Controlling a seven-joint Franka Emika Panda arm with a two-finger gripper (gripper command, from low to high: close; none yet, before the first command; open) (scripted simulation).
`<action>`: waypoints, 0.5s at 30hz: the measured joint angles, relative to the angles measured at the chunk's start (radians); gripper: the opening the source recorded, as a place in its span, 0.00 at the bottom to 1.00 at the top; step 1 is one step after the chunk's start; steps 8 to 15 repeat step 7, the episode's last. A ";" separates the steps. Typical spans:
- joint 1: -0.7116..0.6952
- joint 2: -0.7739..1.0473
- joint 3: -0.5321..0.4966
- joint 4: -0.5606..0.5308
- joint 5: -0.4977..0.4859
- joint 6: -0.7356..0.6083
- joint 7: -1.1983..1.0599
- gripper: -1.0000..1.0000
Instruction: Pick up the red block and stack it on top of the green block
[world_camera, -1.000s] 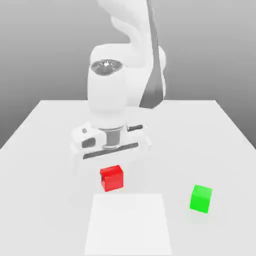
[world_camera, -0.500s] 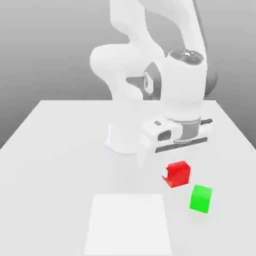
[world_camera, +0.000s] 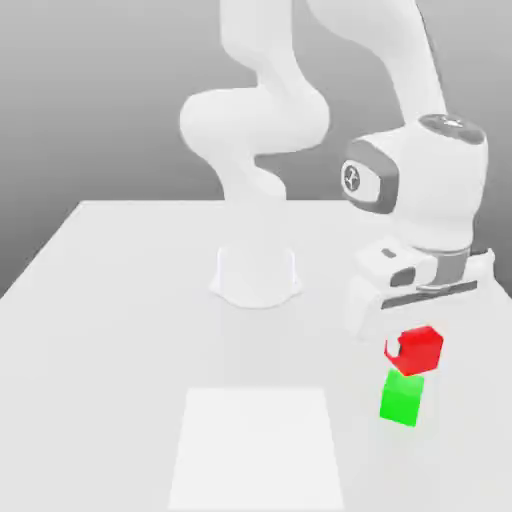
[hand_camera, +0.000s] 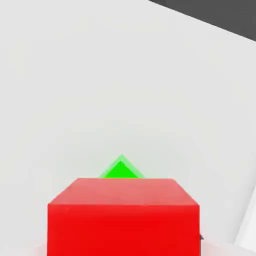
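Hand view: red block cut off by the frame edge, hiding all but one corner of the green block. Exterior view: red block overlaps green block's top edge; contact cannot be told. Fingertips hidden behind the red block.

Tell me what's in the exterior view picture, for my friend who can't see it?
A white robot arm holds the red block in its gripper just above the green block, which sits on a white table toward the exterior view's right. A paler white square marks the table nearer the camera.
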 joint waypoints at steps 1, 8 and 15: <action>0.002 0.017 -0.004 0.000 -0.015 0.016 0.011 0.00; 0.013 0.088 -0.025 -0.003 -0.072 0.083 0.051 1.00; 0.013 0.088 -0.025 -0.003 -0.072 0.083 0.051 1.00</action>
